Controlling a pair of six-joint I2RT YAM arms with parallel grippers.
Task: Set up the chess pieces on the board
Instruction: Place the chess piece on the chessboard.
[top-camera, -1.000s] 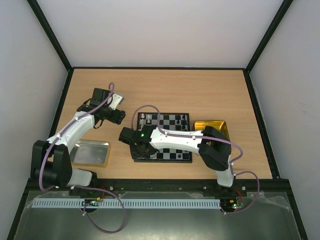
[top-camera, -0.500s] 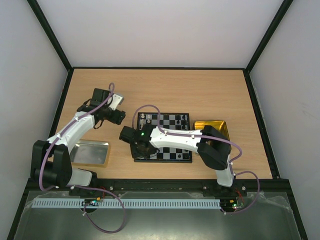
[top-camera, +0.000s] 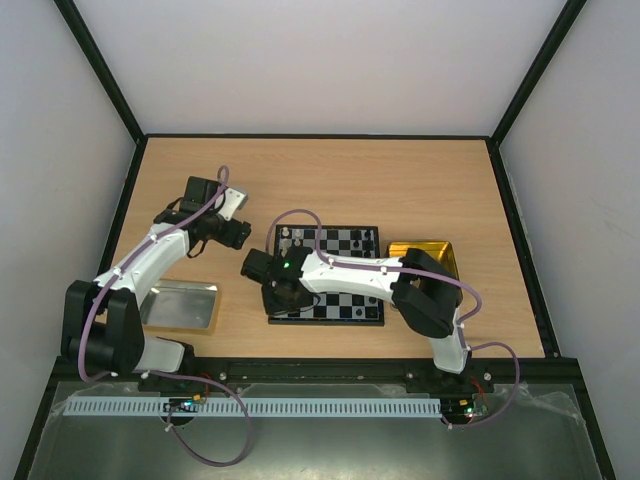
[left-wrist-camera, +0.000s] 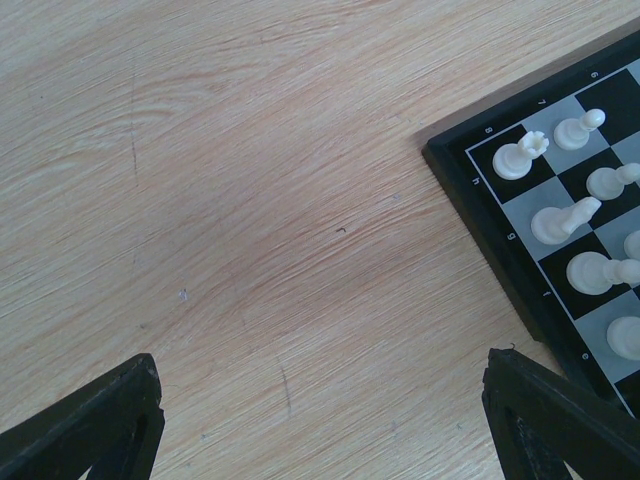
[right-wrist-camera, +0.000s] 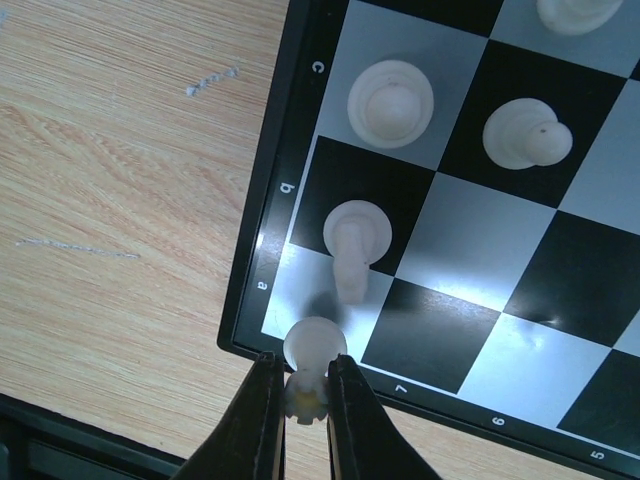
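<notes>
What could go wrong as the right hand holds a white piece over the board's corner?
The right hand pinches the tiny white piece; it may slip or tilt on release. The neighbouring piece on square b stands close and could be knocked. The corner square borders the rim of the board, so the piece might land off it.
</notes>
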